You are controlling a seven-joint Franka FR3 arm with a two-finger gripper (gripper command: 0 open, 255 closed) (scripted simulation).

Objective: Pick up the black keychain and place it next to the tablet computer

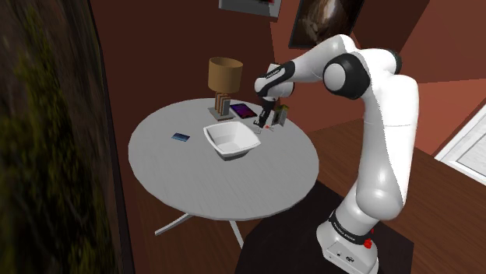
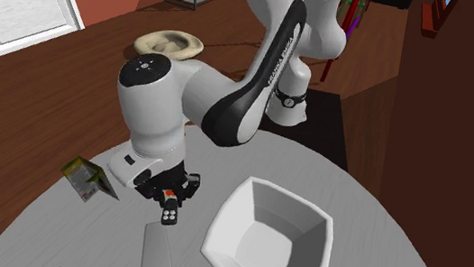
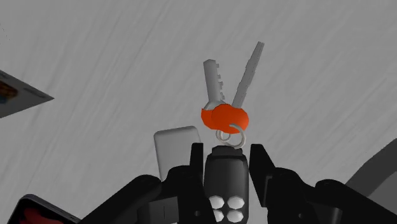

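1. Keychain (image 3: pixel 226 181), a black fob with four white buttons, a metal ring, an orange tag and two grey keys, is sitting between the fingers (image 3: pixel 194 175) of the all-black two-finger gripper (image 3: pixel 226 153), which are clamping the fob's sides.
2. Its keys are fanning out beyond the fingertips over the round grey table (image 3: pixel 318 63); whether they are touching the surface cannot be told.
3. In the shoulder view the gripper is pointing down over the far part of the table, close to the rim on that view's right.
4. A dark flat tablet computer with a purple-red screen (image 1: pixel 244 111) is lying just beside the gripper, on that view's left.
5. A white square bowl (image 1: pixel 231 140) is standing just in front, one corner near the gripper and leaving only a narrow gap.
6. A small green box (image 2: pixel 85 178) is standing just beside the gripper near the table's edge.
7. A table lamp with a brown shade (image 1: pixel 225 74) is standing beside the tablet computer at the far rim.
8. Bare tabletop is lying open between the bowl and the near rim, and a small blue card (image 1: pixel 181 138) is lying well apart towards the shoulder view's left.
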